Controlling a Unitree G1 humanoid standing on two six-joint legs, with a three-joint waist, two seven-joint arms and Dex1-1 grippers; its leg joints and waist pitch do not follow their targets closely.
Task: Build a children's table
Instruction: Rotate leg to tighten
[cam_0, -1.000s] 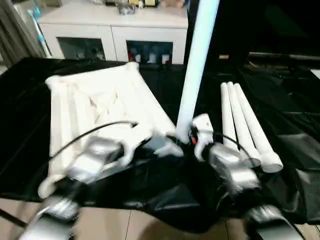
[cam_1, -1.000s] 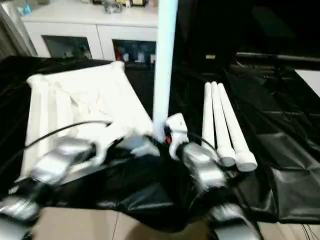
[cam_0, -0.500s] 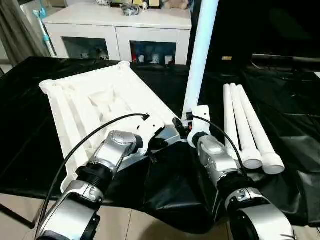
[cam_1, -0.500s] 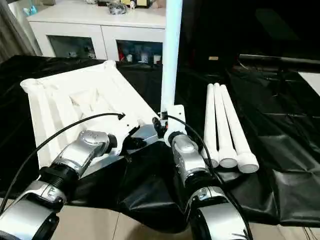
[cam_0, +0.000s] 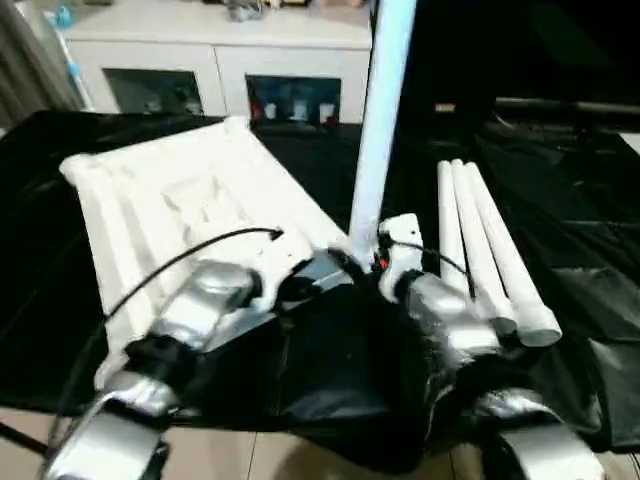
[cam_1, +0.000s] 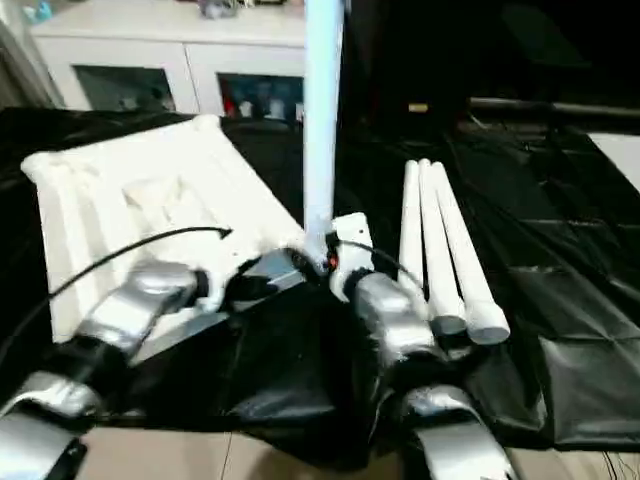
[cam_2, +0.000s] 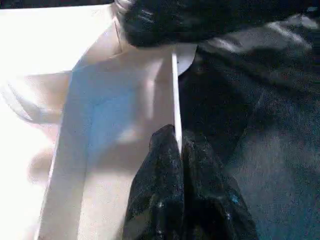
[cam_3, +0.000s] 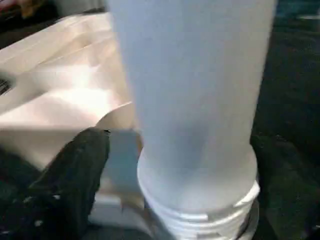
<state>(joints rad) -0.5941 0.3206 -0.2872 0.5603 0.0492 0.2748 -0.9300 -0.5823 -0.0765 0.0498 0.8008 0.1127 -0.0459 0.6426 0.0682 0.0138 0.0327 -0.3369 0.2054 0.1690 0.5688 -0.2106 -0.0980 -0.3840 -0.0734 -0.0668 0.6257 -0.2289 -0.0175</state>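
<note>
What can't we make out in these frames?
- Upright leg: top cut off by the edge in both eye views.
- Leg's threaded base: seating in the tabletop socket is blurred, cut off.
- Right gripper: fingertips hidden behind the leg in eye views.
- Cabinet contents: too blurred.

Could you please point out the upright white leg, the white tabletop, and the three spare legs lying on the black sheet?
Upright white round plastic leg (cam_0: 375, 140), left eye view, mid-shaft.
White rectangular plastic tabletop (cam_0: 190, 200), left eye view, underside centre.
Three spare white tapered legs (cam_1: 432, 240), right eye view, middle leg's shaft.
</note>
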